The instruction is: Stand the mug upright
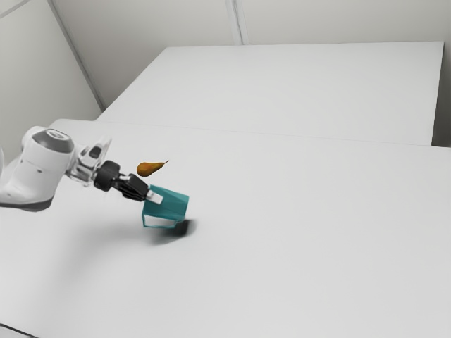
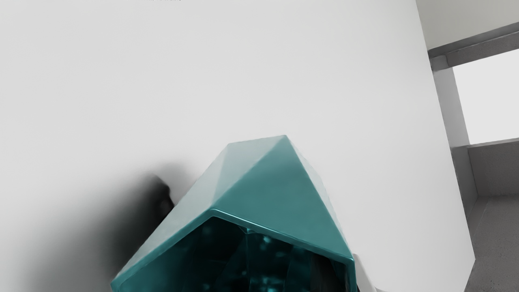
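Around the teal mug's wall, the black two-finger tool (image 1: 154,198) is clamped, one finger inside the hollow and the other outside. The mug (image 1: 171,202) leans at a tilt near the smooth, white tabletop (image 1: 296,246), its glossy sides cut into flat facets, its rim angular, its handle (image 1: 159,226) squared. Near the tool and mug is a brownish-orange pear (image 1: 149,169), rounded at one end and tapering to a thin stem.

In the exterior view, looks down across the table (image 1: 317,246) from well back, arm (image 1: 39,169) at nine o'clock. In the wrist view, peers closely into the mug (image 2: 279,198) from the arm's end. Shared: mug, table.
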{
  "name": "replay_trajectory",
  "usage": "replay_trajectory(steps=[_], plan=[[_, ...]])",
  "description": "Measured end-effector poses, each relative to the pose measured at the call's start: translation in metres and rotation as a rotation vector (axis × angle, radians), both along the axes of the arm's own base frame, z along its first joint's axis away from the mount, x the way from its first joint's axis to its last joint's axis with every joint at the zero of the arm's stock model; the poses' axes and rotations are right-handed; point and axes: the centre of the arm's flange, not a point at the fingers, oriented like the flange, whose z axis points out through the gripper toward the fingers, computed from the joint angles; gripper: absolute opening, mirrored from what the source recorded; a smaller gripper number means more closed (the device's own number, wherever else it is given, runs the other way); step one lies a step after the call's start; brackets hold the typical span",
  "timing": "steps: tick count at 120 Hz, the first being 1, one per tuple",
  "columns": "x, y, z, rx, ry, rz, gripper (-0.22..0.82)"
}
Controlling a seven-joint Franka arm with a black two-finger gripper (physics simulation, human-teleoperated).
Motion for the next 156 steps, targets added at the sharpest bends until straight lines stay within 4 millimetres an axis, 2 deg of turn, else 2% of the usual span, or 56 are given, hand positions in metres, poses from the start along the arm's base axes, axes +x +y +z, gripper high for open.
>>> replay_trajectory(steps=[27,59,73,94,118,156], plan=[[0.006,-0.042,0.047,0.332,-0.064,-0.182,-0.18],[0.017,-0.095,0.06,0.665,-0.069,-0.302,-0.18],[0.017,-0.117,0.059,0.772,-0.06,-0.325,-0.18],[0.007,-0.133,0.047,0.864,-0.028,-0.284,-0.18],[-0.004,-0.143,0.037,0.904,0.012,-0.207,-0.18],[-0.013,-0.148,0.029,0.913,0.077,-0.104,-0.18]])
